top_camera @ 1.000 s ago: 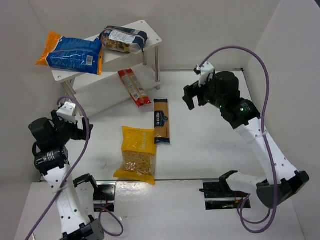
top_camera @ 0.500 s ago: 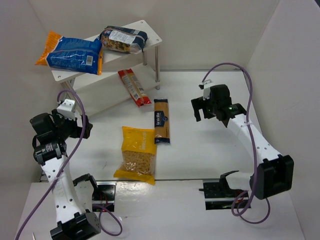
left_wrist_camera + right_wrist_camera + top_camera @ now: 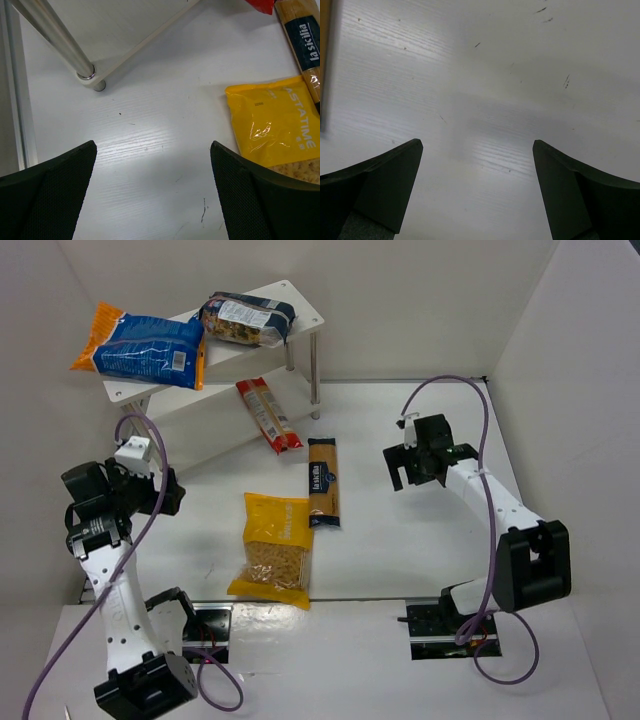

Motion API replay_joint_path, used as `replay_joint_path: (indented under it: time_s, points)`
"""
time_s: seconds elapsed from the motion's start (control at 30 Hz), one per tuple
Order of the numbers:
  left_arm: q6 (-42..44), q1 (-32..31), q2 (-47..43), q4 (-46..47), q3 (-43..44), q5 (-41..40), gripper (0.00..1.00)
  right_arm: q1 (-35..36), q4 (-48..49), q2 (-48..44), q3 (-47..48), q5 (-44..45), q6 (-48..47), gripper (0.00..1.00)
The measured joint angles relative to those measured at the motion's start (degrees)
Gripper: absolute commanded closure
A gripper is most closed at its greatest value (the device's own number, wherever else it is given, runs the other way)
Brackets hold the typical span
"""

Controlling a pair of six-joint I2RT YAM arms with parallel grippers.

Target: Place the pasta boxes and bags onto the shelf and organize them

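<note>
The white two-tier shelf [image 3: 300, 302] stands at the back left. The big orange-blue bag [image 3: 145, 345] and the clear bag with the dark blue label [image 3: 247, 320] lie on its top board. The thin red packet [image 3: 268, 415] lies on the lower board. The slim orange-brown box [image 3: 323, 481] and the yellow windowed bag [image 3: 274, 548] lie on the table. My left gripper [image 3: 170, 495] is open and empty, left of the yellow bag [image 3: 275, 120]. My right gripper [image 3: 400, 465] is open and empty, low over bare table right of the box, whose edge [image 3: 324, 50] shows at the left.
A silver shelf leg [image 3: 55, 40] and the lower board's edge [image 3: 125, 25] are just ahead of my left gripper [image 3: 153, 145]. The box's end [image 3: 302, 45] and the red packet's corner [image 3: 260, 5] show there too. White walls enclose the table. My right gripper [image 3: 477, 142] faces scuffed tabletop.
My right arm has come down and drawn back a little toward the near side, its gripper now close over the table. My left arm has shifted only slightly. No packet has moved.
</note>
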Motion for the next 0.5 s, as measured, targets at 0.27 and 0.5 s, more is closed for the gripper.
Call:
replay_joint_path:
  time_s: [0.27,0.5]
  points:
    - [0.02,0.0,1.64,-0.02,0.0,0.02,0.0,0.0,-0.48,0.76,0.0,0.02,-0.15,0.01]
    - [0.02,0.0,1.68,-0.02,0.0,0.04,0.0,0.0,-0.46,0.72,0.0,-0.04,-0.15,0.01]
